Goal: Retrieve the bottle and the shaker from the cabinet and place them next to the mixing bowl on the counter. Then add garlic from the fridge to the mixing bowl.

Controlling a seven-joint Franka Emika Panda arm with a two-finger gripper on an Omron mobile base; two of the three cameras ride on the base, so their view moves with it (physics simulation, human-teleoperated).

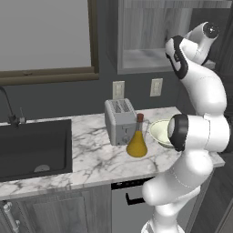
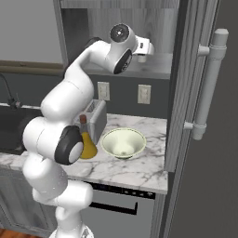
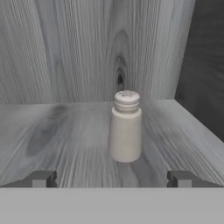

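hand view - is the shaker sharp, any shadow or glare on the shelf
Hand view: the shaker is a little soft-edged, no glare, faint dark smudges on the cabinet shelf left of it. Right base view: the bottle looks evenly lit, no blur.

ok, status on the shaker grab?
Gripper open, lined up inside cabinet. Shaker upright on shelf, untouched. Nothing in the way.

the arm hid the right part of the mixing bowl [image 1: 160, 131]; the sink [image 1: 32, 148] was cut at left edge.
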